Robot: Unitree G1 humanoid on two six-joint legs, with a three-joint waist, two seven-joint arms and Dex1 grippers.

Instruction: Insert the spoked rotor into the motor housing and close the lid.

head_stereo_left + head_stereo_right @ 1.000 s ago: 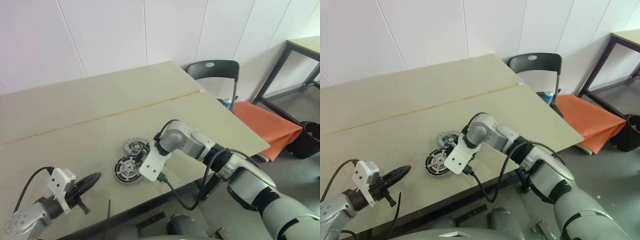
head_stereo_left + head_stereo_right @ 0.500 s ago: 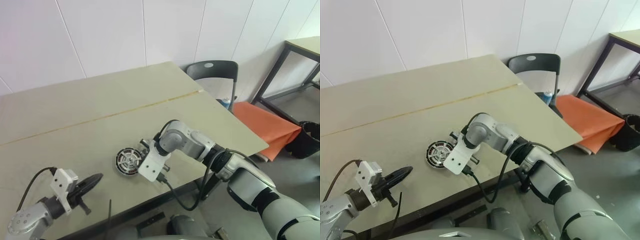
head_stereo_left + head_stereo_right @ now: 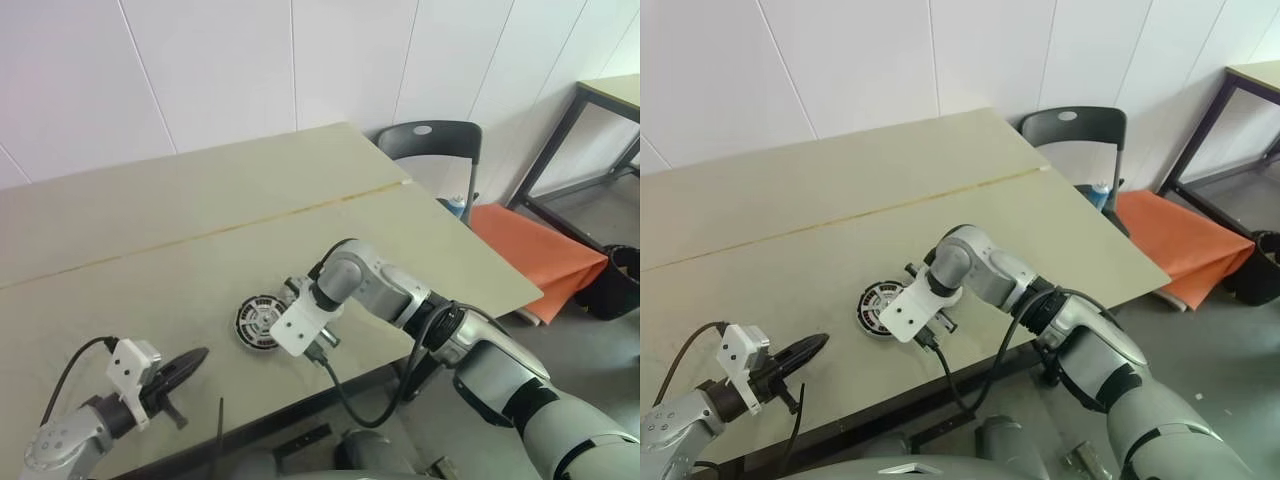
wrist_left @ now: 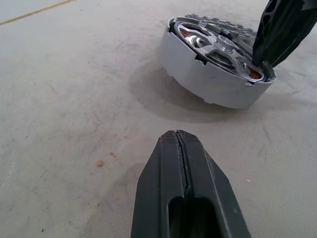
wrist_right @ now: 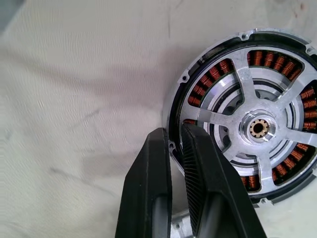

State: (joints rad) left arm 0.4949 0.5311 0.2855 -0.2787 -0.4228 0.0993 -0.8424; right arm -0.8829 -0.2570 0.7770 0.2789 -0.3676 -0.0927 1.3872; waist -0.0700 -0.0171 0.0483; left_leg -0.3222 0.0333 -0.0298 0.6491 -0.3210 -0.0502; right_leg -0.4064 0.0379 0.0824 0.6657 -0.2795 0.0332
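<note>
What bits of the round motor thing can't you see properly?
- Right wrist view: the right gripper covers part of the motor housing rim, and the picture's edge cuts off one side of the spoked rotor.
- Left wrist view: the right gripper hides the spoked rotor's far side.
- Eye views: too small to tell whether the spoked rotor sits fully down.

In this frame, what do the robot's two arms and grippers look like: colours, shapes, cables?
Both arms are glossy silver-grey rounded segments with black joint bands. The right arm ends in a white angular wrist block, with a black cable looping down from it. The right gripper has two black tapered fingers, one with a ribbed inner pad. The left gripper has matching black fingers behind a white block, with its own black cable.
</note>
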